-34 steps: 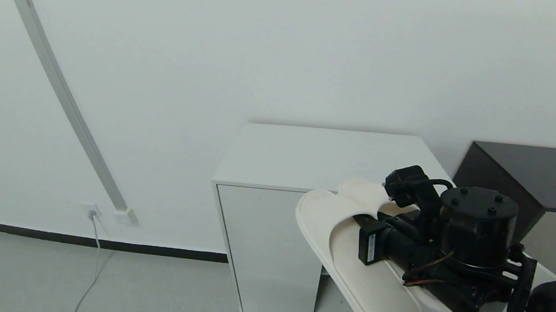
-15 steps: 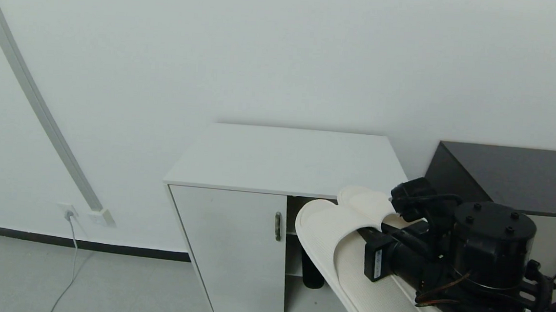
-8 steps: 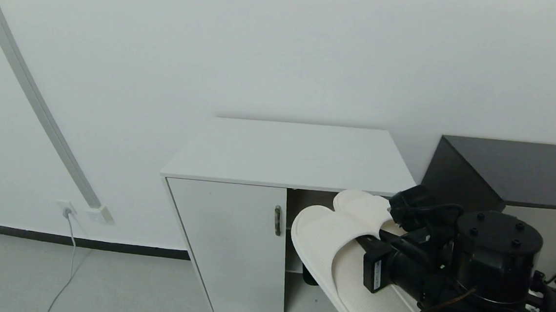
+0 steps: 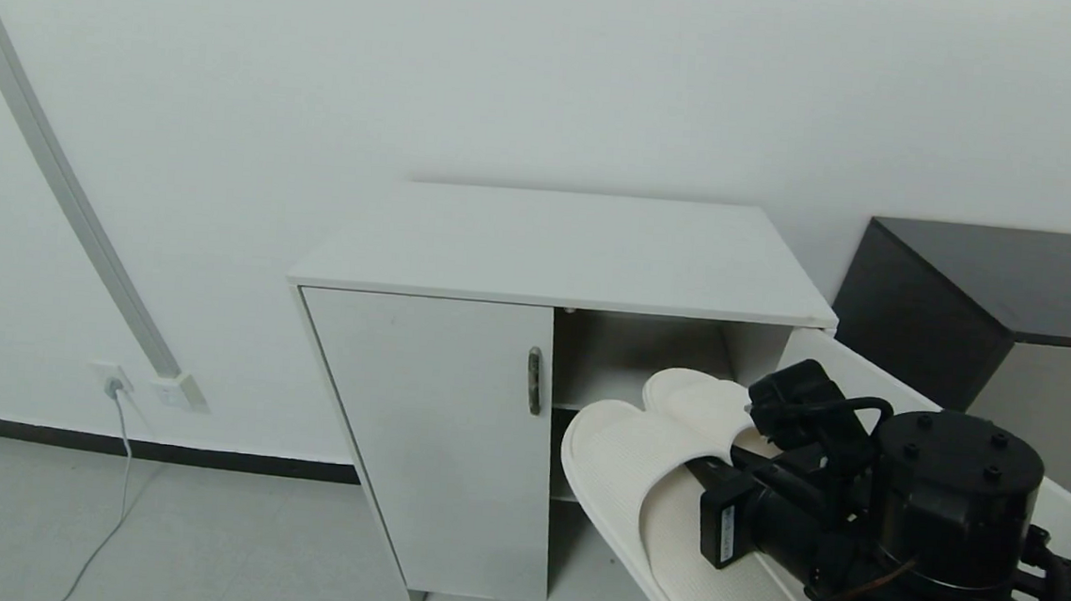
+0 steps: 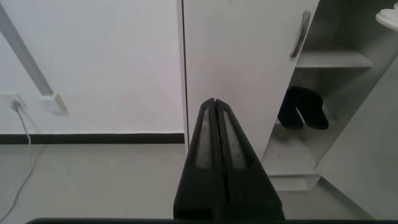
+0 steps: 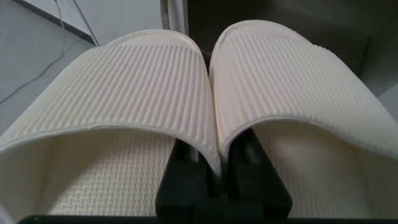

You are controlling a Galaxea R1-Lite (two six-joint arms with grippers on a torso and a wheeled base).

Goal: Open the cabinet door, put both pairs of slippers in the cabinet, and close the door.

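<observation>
My right gripper is clamped on the inner straps of the cream slippers. Their toes point at the cabinet opening, between the closed left door and the swung-out right door. My left gripper is pressed closed on nothing, facing the closed left door, with dark slippers to the right on the middle shelf

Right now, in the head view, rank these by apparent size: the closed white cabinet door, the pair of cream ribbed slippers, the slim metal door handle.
1. closed white cabinet door
2. cream ribbed slippers, partly hidden and enlarged by nearness to the camera, so this rank is unsure
3. slim metal door handle, clearly smallest
</observation>
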